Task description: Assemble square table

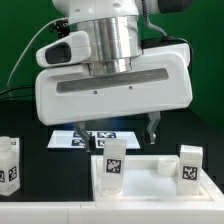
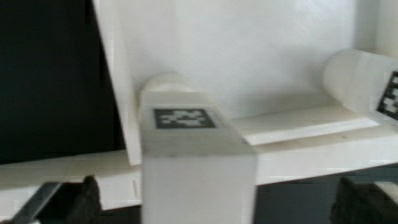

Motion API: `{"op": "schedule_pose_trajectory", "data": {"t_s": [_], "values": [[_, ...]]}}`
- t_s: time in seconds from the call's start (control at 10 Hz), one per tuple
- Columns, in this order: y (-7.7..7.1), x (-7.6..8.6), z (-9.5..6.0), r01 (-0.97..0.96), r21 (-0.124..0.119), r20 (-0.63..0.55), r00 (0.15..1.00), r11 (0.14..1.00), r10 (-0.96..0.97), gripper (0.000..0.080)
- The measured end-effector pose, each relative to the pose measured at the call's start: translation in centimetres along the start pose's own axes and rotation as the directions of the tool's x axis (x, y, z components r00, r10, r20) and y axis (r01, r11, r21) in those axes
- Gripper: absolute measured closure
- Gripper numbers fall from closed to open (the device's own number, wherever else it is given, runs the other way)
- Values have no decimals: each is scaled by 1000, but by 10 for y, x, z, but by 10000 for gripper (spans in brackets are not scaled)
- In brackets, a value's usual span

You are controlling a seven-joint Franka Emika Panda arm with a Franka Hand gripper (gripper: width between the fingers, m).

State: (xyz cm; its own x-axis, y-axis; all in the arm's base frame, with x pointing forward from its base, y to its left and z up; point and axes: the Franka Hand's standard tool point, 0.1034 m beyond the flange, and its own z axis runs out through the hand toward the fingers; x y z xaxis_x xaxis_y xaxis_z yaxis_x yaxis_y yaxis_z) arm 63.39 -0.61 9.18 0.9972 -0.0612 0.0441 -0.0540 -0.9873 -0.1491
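- Gripper (image 1: 116,132) housing: wide, glossy white, rounded corners, grey slot across the front.
- Wrist (image 1: 110,42): brushed silver cylinder, white link above.
- Fingers (image 1: 152,128): thin, dark.
- Camera (image 1: 63,48): white block with black face.
- Cable (image 1: 40,40): thin, black.

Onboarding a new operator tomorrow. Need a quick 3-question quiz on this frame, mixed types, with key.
1. Count: how many legs show in the exterior view?
2. True or false: the claw is clamped on the middle leg.
3. The leg nearest the exterior view's left edge stands: A) on the slab; B) on the black table beside the slab; C) between the claw's fingers.
Key: 1) four. 2) false: the fingers stand wide apart, clear of its sides. 3) B.
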Motion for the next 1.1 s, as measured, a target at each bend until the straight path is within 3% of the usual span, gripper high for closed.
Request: {"op": "schedule_pose_trajectory", "data": {"t_s": [0.1,0.3,0.6,0.9,1.1], "values": [[9,-2,4,0,-12,-15,1000,1000,0,150],[13,-2,12,-14,-21,-28,1000,1000,13,150],[12,-3,13,-100,-16,-27,995,995,100,515],[12,-3,13,-294,-10,-30,956,956,293,515],[6,-1,15,-539,-4,-45,841,842,539,515]]}}
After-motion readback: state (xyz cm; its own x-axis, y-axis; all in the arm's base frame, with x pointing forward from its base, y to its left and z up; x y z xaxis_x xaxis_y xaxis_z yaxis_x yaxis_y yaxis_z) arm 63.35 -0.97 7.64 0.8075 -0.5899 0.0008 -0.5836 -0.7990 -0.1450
